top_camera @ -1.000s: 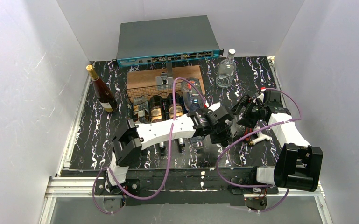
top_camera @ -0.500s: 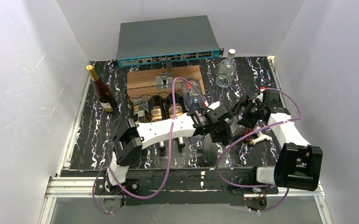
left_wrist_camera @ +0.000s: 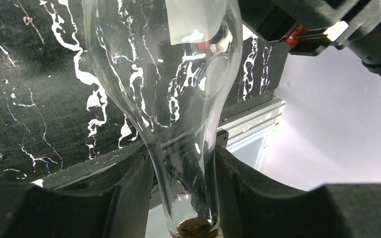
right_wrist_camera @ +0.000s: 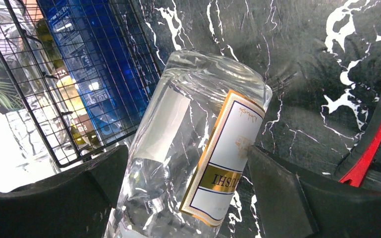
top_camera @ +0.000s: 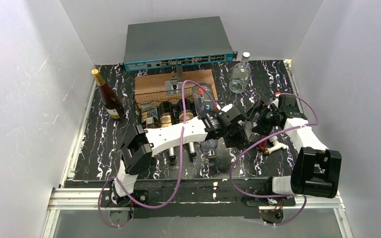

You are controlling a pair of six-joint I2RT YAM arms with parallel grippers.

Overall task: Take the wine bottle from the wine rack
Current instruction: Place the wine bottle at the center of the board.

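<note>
Left hand [left_wrist_camera: 183, 163] clamped on the neck of the clear wine bottle [right_wrist_camera: 178, 94], right hand [right_wrist_camera: 186, 156] spread wide either side of its body, though whether those fingers press the glass cannot be told; over the last second the right arm has swung a little toward the back of the marbled worktop [top_camera: 99, 144], while the left arm has shifted only slightly; the wine rack [top_camera: 148, 99], with other bottles [top_camera: 166, 116] lying in its cradles, sits just to the left of the two hands; the wine bottle is held tilted between them, outside the mesh and off the cradles, its gold-edged label [right_wrist_camera: 228, 148] turned to the right wrist camera and a cork [left_wrist_camera: 194, 229] in its mouth; by this showing the removal itself looks done, and setting the bottle down somewhere is probably what remains.
</note>
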